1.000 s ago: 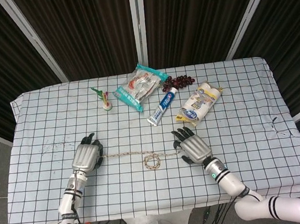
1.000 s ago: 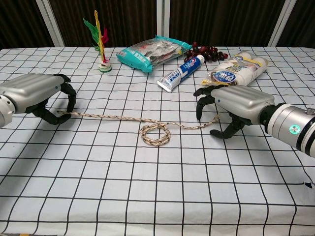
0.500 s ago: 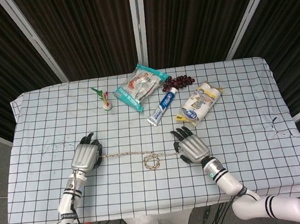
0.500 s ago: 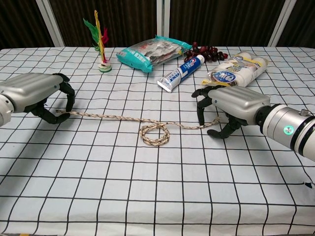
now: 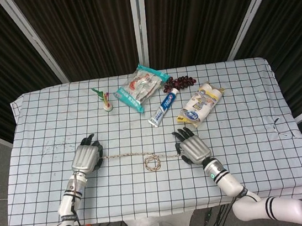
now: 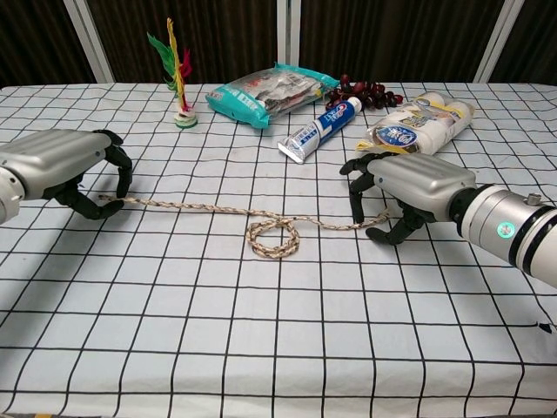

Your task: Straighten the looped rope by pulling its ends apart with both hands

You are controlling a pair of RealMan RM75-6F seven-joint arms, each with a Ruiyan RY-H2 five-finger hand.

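Rope (image 6: pixel 218 212) lies across the table's (image 6: pixel 261 348) middle, loop (image 6: pixel 273 239) at centre. Left hand (image 6: pixel 65 165) at 9 o'clock grips one end; right hand (image 6: pixel 405 187) at 3 o'clock curls around the other, edged slightly inward since a second ago.

On the checked table (image 5: pixel 239 107) the rope (image 5: pixel 140 157) runs from 9 o'clock to 3 o'clock with a small loop beside its middle, its ends at the left hand (image 5: pixel 86 156) and right hand (image 5: pixel 192 147), both with fingers curled down over them. At 12 o'clock beyond the rope lie a snack bag (image 5: pixel 141 86), a toothpaste tube (image 5: pixel 163 107), dark grapes (image 5: pixel 181 81) and a wrapped pack (image 5: pixel 200 104). A small feathered shuttlecock (image 5: pixel 104 99) stands toward 11 o'clock.
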